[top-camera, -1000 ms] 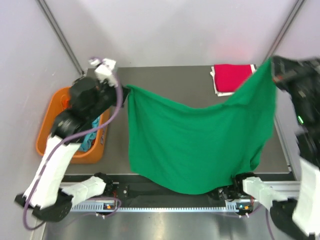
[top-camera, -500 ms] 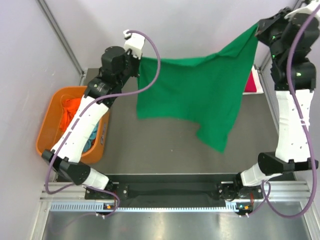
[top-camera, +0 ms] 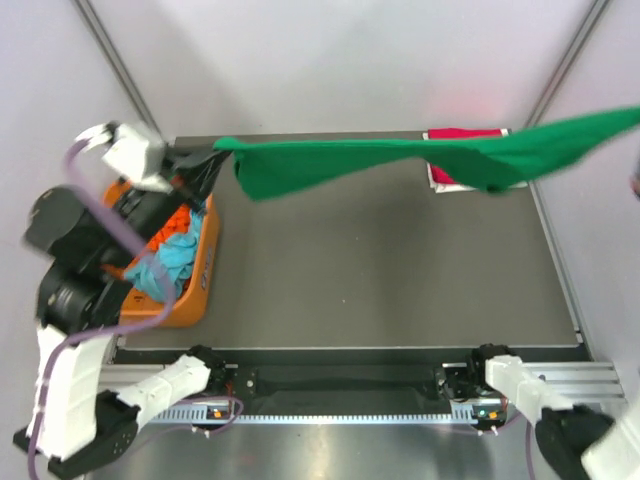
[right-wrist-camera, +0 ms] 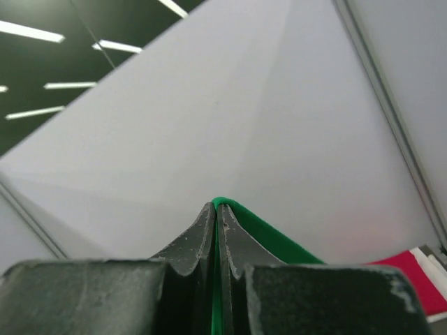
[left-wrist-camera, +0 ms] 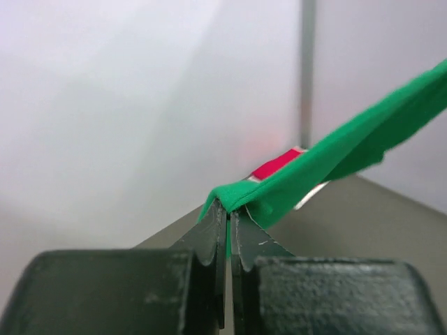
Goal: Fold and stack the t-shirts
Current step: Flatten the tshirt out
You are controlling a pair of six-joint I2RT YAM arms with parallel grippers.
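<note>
A bright green t-shirt [top-camera: 400,160] hangs stretched in the air across the back of the table, pulled taut between both arms. My left gripper [top-camera: 215,152] is shut on its left corner, seen close in the left wrist view [left-wrist-camera: 228,204]. My right gripper [right-wrist-camera: 216,206] is shut on the other corner; it is out of the top view past the right edge. A folded crimson red t-shirt [top-camera: 462,135] lies at the back right, partly behind the green one, and also shows in the left wrist view [left-wrist-camera: 274,165]. Orange [top-camera: 165,218] and light blue [top-camera: 170,258] t-shirts lie in the tub.
A rigid orange plastic tub [top-camera: 195,285] stands at the table's left edge under the left arm. The dark table top [top-camera: 380,270] reaches forward to the arms' base rail [top-camera: 340,385]. Pale walls and metal posts close in the back and sides.
Both arms have swung outward and up. The green t-shirt, which hung down in a wide sheet, is now pulled into a narrow near-horizontal band. The right gripper has left the top view.
</note>
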